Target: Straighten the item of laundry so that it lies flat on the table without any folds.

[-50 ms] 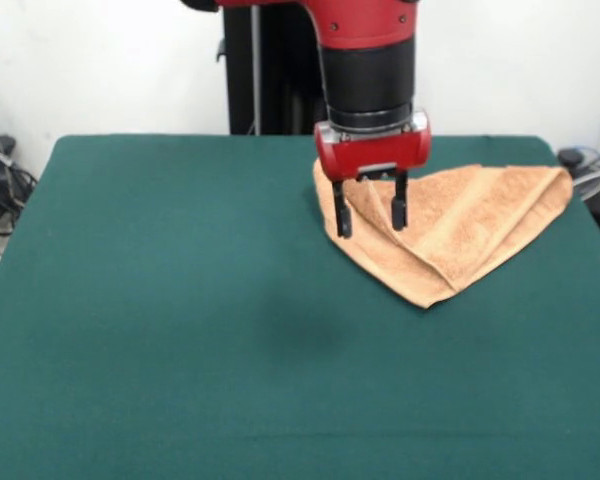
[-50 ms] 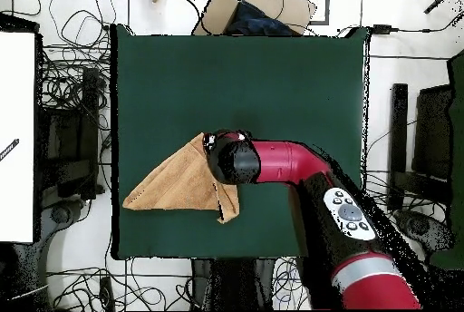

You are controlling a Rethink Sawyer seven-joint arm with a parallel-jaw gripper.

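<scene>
The table [image 1: 180, 330] lies bare across its near half. Past it, toward two o'clock in the front view, the towel [image 1: 480, 225] sits folded into a triangle. The gripper [image 1: 371, 217] stands just left of the towel's near corner, fingers spread, holding nothing. A pinch here might catch both layers, dragging the fold along unopened.

The towel [image 1: 460, 225] is peach-orange with a plain terry nap, a shade darker along its folds. Under it, the table [image 1: 180, 300] is uniformly dark green, with a dim darker patch toward the near side from the towel. Above the towel, the arm [image 1: 365, 40] is bright red with a black band, and the gripper [image 1: 370, 210] has a red housing and black fingers [image 1: 341, 215].
</scene>
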